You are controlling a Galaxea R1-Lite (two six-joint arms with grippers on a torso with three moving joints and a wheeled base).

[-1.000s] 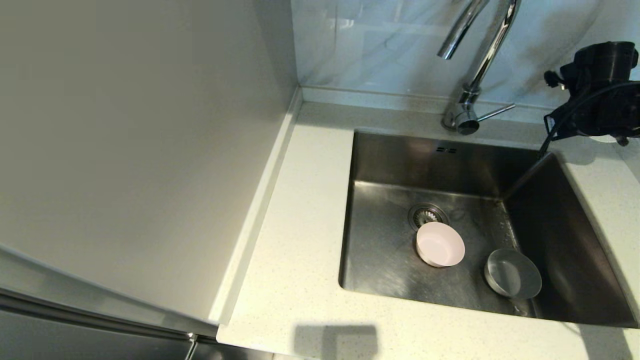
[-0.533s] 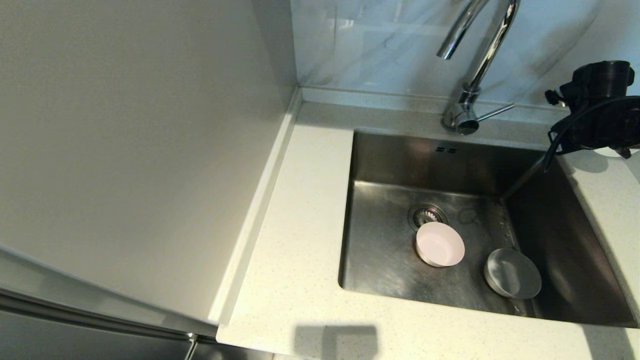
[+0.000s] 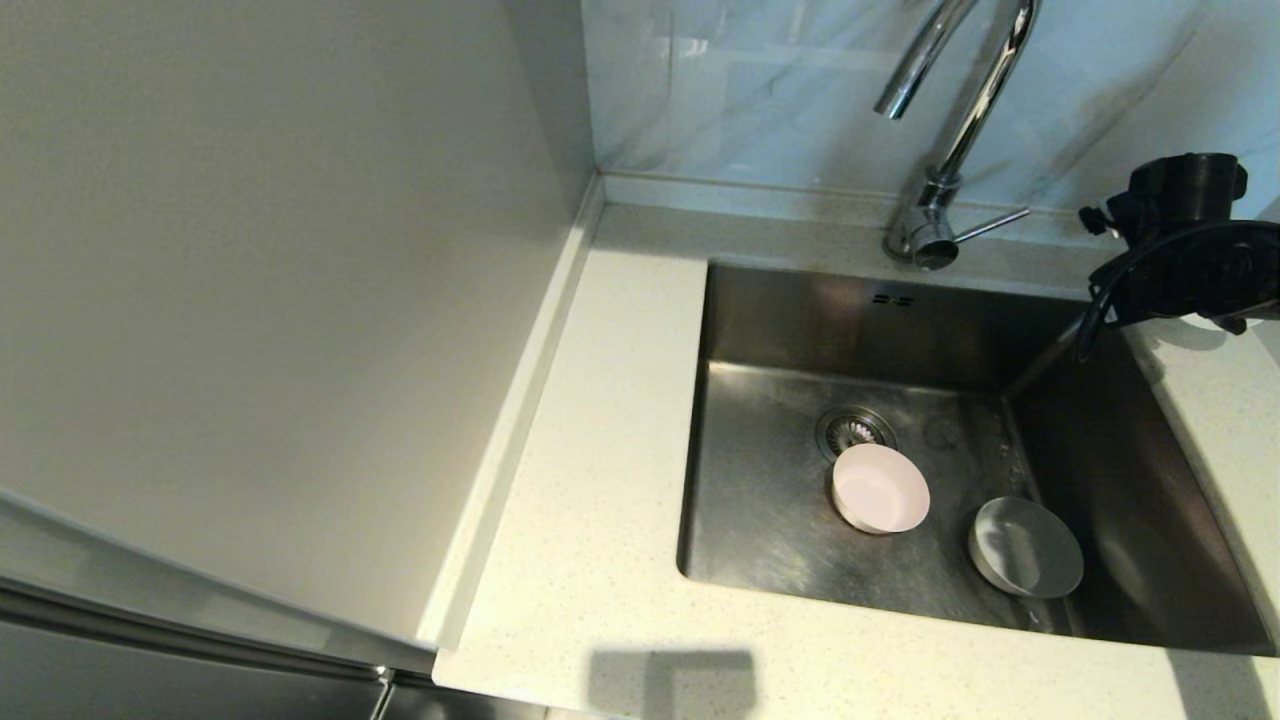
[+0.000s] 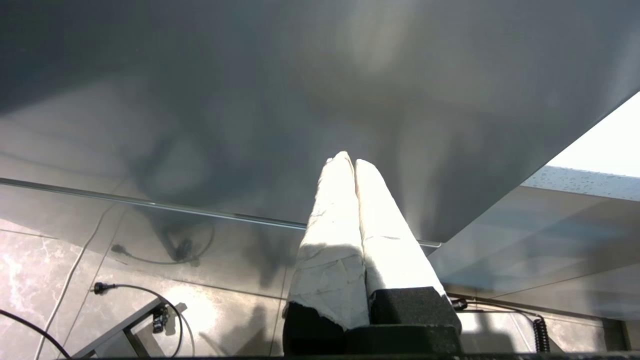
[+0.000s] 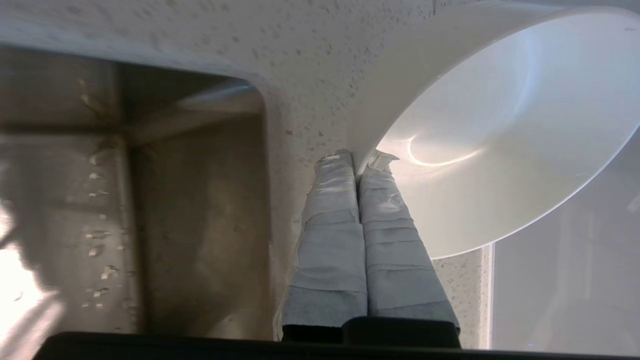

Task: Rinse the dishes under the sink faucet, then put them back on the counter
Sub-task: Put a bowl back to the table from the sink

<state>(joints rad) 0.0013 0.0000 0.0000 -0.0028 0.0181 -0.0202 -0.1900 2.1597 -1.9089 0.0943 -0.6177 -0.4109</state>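
Jaws (image 5: 357, 160) pinch smooth white bowl's (image 5: 500, 130) rim.

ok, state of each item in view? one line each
white bowl: rim pinched by right end effector, tilted over the counter
pink bowl: upright in sink, beside drain
grey bowl: upright in sink, near right wall
faucet: no water visible
left end effector: shut, empty, parked away from sink
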